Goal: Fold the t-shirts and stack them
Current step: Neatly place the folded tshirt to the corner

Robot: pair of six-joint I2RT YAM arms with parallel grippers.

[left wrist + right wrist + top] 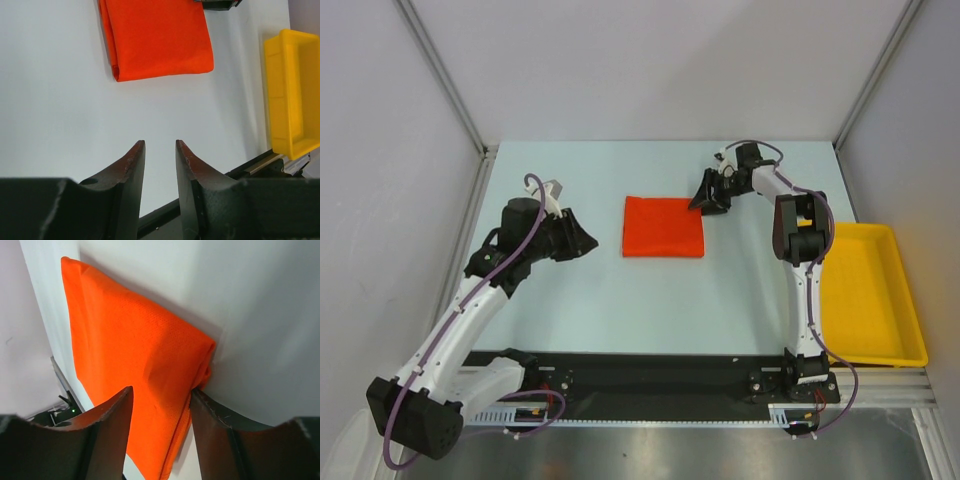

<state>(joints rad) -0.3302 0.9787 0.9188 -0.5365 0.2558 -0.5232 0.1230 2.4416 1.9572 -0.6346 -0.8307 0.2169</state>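
The orange-red t-shirt [663, 227] lies folded into a flat square at the middle of the table. My right gripper [702, 203] is at the shirt's far right corner. In the right wrist view the shirt [130, 355] fills the space between the fingers of this gripper [161, 389]. The jaws stand open astride the folded edge, one finger over the cloth and the other against the fold. My left gripper [591, 241] hovers left of the shirt, apart from it. In its own view it [160, 145] is slightly open and holds nothing, with the shirt [157, 40] ahead of it.
A yellow plastic tray [910, 300] sits at the table's right edge, also in the left wrist view [282, 90]. Grey walls and metal rails close in the table at the left, back and right. A black rail runs along the near edge.
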